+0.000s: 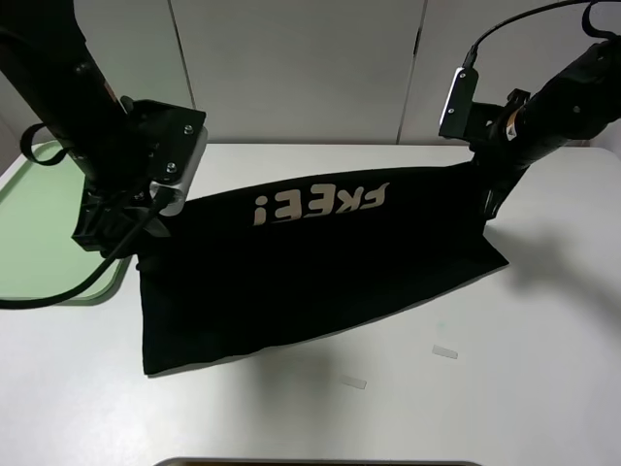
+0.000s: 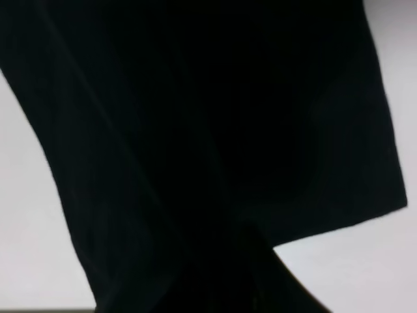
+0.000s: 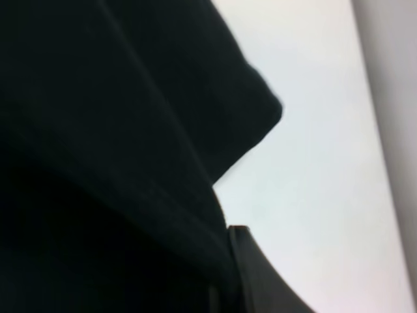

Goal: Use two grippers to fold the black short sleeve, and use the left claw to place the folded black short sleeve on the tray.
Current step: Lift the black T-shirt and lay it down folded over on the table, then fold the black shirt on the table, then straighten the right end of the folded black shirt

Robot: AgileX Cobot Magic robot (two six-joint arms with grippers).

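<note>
The black short sleeve [image 1: 310, 277] is stretched across the table's middle, its pale "FREE!" lettering upside down near the far edge. My left gripper [image 1: 146, 221] pinches its far left end, beside the tray [image 1: 39, 233]. My right gripper [image 1: 488, 194] pinches its far right end, and that edge is lifted off the table between them. Black cloth [image 2: 195, 130] fills the left wrist view and hides the fingers. In the right wrist view the cloth [image 3: 98, 130] drapes over one dark finger [image 3: 257, 277].
The pale green tray lies at the table's left edge, partly under the left arm. Two small white paper scraps [image 1: 444, 352] [image 1: 354, 382] lie on the white table in front of the shirt. A pale wall stands behind the table.
</note>
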